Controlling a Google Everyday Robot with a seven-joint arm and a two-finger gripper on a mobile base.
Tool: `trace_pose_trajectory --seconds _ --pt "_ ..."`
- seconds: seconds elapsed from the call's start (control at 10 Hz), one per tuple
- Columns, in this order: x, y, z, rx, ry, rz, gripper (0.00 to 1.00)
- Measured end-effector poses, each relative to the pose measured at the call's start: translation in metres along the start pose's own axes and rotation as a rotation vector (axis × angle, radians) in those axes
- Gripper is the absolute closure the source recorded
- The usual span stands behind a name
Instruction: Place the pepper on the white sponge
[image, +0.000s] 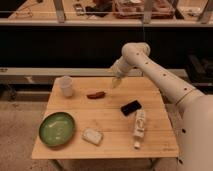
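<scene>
The pepper (96, 94) is a small dark reddish-brown curved chili lying on the wooden table (110, 117), at the back middle. The white sponge (92, 136) is an off-white rounded block near the front edge, just right of the green plate. My gripper (117, 82) hangs from the white arm above the table's back edge, a little right of and behind the pepper, apart from it. It holds nothing that I can see.
A green plate (57, 128) sits at the front left. A white cup (66, 86) stands at the back left. A black phone-like object (131, 107) and a long white bottle (139, 128) lie on the right. Dark shelving stands behind the table.
</scene>
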Motion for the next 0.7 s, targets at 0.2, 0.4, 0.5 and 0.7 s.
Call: trace_pose_trajectory --seconds 0.2,0.4,0.5,0.7 --pt "-0.003 0.001 0.015 -0.015 -0.01 -0.015 0.35" --pt "-0.008 0.003 0.038 -0.038 -0.009 -0.029 0.35" --pt "-0.009 0.005 0.049 -0.048 -0.005 -0.033 0.35" --pt "-0.012 0.011 0.083 -0.079 0.016 -0.043 0.35"
